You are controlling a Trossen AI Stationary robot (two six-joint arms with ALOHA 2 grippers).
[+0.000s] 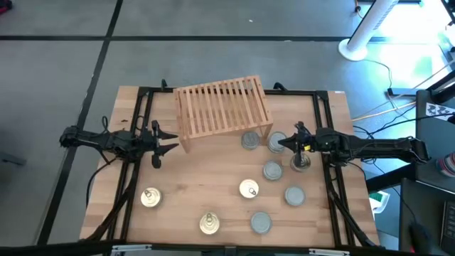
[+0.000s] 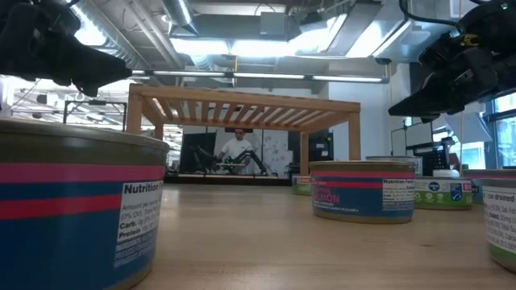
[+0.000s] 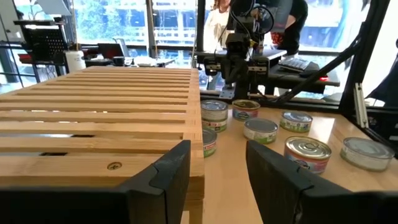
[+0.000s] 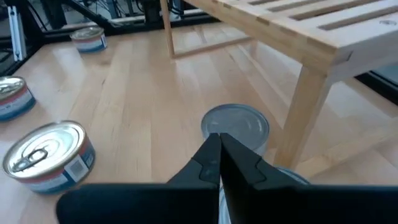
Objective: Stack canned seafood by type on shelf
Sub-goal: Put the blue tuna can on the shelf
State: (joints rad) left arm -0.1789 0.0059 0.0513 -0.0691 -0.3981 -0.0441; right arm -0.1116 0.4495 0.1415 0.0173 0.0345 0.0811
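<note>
The wooden slatted shelf (image 1: 222, 107) stands on its legs at the far middle of the table. Nothing lies on its top (image 3: 99, 106). Several tins sit upright on the tabletop: silver-topped ones (image 1: 250, 140) (image 1: 273, 170) near the shelf's right leg, gold-topped ones (image 1: 249, 188) (image 1: 150, 197) (image 1: 209, 224) toward the near edge. My left gripper (image 1: 173, 141) hangs open at the shelf's left end, level with its top, nothing between its fingers (image 3: 171, 171). My right gripper (image 1: 282, 144) is shut and empty, hovering above a silver-topped tin (image 4: 236, 126) by the shelf's leg (image 4: 303, 112).
Black frame rails (image 1: 142, 135) (image 1: 330, 178) run along the table's left and right sides. More tins (image 1: 294, 195) (image 1: 261, 222) (image 1: 301, 163) stand at the right and near edge. Bare wood lies between the left rail and the middle tins (image 1: 192, 178). A person sits in the room beyond (image 2: 238, 149).
</note>
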